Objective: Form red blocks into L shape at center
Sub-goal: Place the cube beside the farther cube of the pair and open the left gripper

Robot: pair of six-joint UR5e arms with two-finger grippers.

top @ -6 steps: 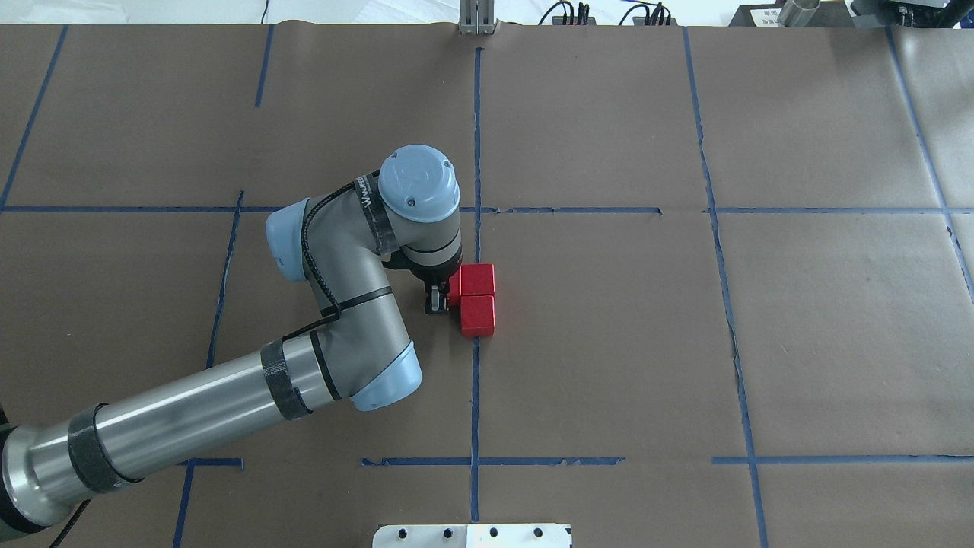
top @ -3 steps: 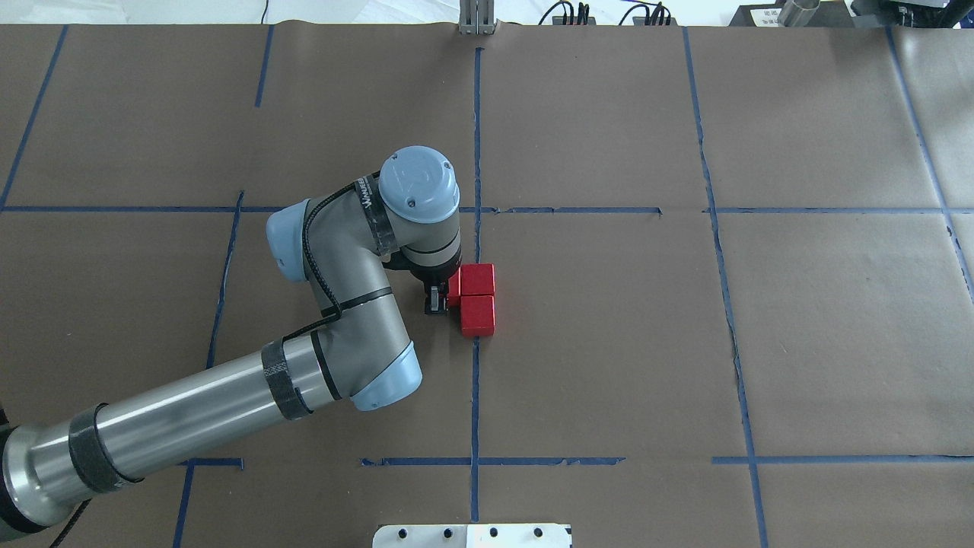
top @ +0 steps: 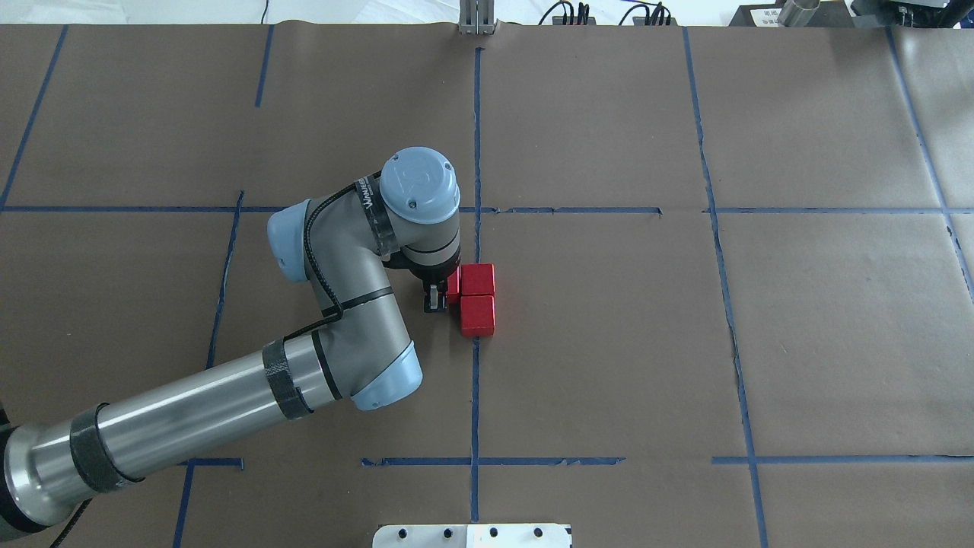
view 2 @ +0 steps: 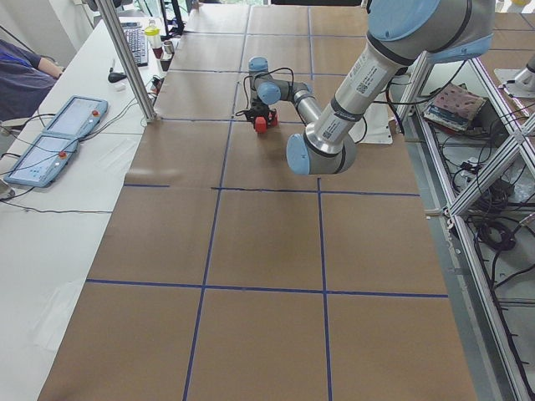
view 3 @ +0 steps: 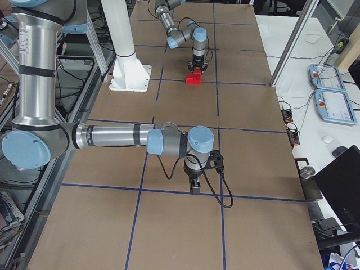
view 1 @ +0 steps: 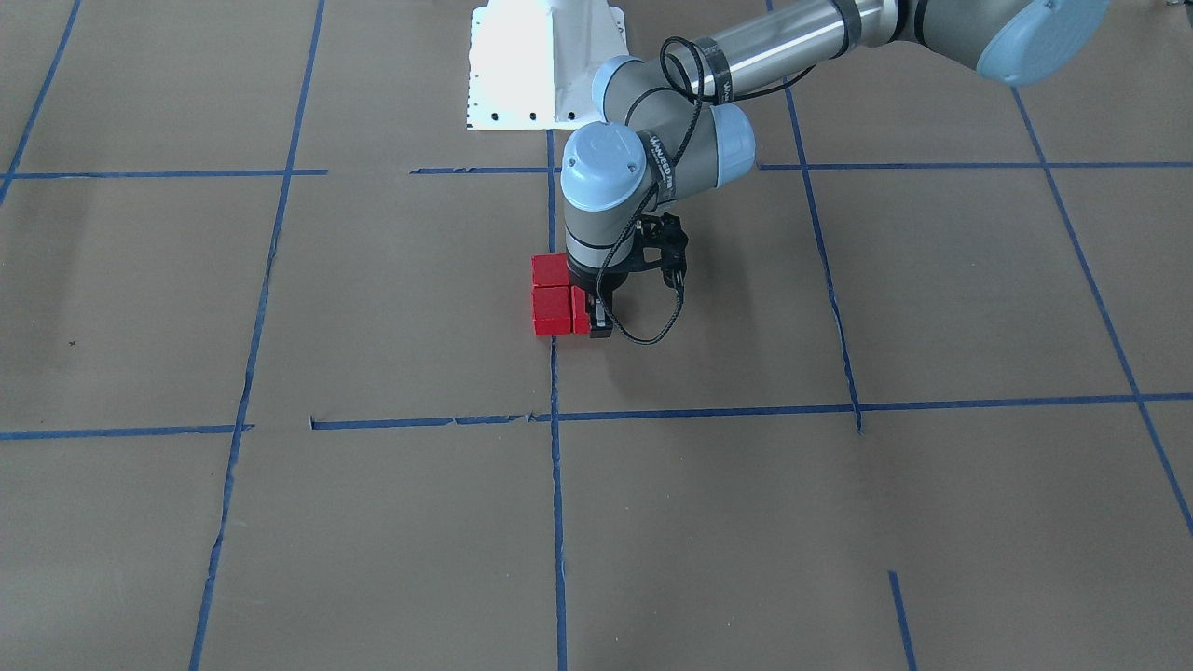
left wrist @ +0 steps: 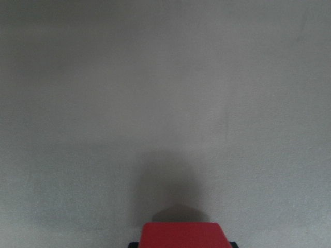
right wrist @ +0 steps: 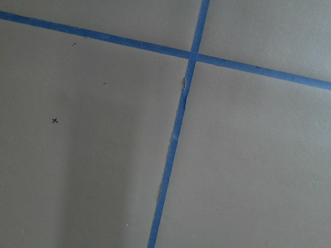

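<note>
- Since my left wrist hangs right over it, the third red block shows from above only as a sliver, just off the blue tape line on my left side of it.
- My left gripper is narrow, pressed on that block's sides. One finger shows and the other is hidden.
- I count three red blocks. The first red block and second red block sit touching on the tape line in the center. The third touches the first's side, making an L.
- I have two arms, and a black cable loops off my left wrist.
- My right gripper hangs well apart from that line, over a tape crossing. I cannot tell how wide its fingers are.
- My left wrist camera catches only the held block's top, cut off at the bottom edge.
</note>
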